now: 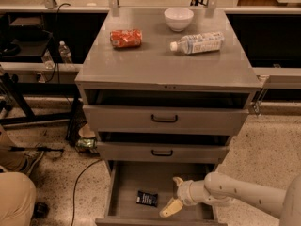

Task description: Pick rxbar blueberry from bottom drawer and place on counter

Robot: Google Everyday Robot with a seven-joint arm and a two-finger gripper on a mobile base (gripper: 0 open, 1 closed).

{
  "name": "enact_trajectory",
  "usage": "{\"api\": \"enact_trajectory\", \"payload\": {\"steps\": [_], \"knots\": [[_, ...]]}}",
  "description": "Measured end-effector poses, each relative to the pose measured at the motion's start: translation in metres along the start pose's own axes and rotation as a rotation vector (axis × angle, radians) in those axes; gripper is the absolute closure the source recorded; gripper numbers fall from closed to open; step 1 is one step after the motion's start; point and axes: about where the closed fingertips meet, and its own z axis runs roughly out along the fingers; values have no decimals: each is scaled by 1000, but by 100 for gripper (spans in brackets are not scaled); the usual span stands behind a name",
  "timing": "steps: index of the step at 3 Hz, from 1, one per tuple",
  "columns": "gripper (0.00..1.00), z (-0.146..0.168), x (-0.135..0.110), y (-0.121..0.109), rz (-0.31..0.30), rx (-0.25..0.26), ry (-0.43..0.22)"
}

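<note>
The gripper (173, 195) was inside the pulled-out bottom drawer (126, 180), fingers spread wide and holding nothing. The rxbar blueberry (147, 198) lay flat on the drawer floor just to its left, apart from it. The counter (155, 67) carried a crushed can (125, 38), a bowl (178, 19) and a bottle (196, 43) on its side.

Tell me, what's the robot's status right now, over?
Gripper open, low in bottom drawer. Rxbar blueberry flat on drawer floor, beside gripper, untouched. Can, bowl, bottle on counter, toward the back.
</note>
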Motion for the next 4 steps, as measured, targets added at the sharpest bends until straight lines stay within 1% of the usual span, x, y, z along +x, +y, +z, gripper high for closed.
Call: {"api": "enact_trajectory", "payload": {"steps": [1,2,3,4], "knots": [[0,26,7,-25,-47,42,21],[0,53,12,-42,-76,57,28],[0,116,17,-66,-129,49,47],[0,116,17,-66,-129,49,47]]}}
